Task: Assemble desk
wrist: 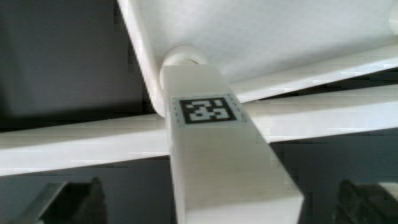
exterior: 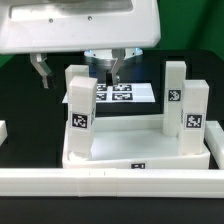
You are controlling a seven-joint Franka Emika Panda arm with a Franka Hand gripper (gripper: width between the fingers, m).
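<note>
The white desk top (exterior: 135, 152) lies on the black table with white block legs standing upright at its corners. Two legs are at the exterior view's left (exterior: 79, 112) and two at its right (exterior: 192, 118), (exterior: 176, 88), three showing a black-and-white tag. My gripper (exterior: 80, 70) is open wide above the left side, one finger (exterior: 42, 72) on each side of the leg top, apart from it. In the wrist view the tagged leg (wrist: 210, 130) stands between my dark fingertips (wrist: 71, 200) at the desk top's corner (wrist: 267, 40). My gripper (wrist: 217, 205) holds nothing.
The marker board (exterior: 122, 93) lies flat behind the desk top. A long white rail (exterior: 110, 181) runs across the front of the table. A small white piece (exterior: 3, 131) shows at the exterior view's left edge. The arm's white body (exterior: 80, 25) hangs overhead.
</note>
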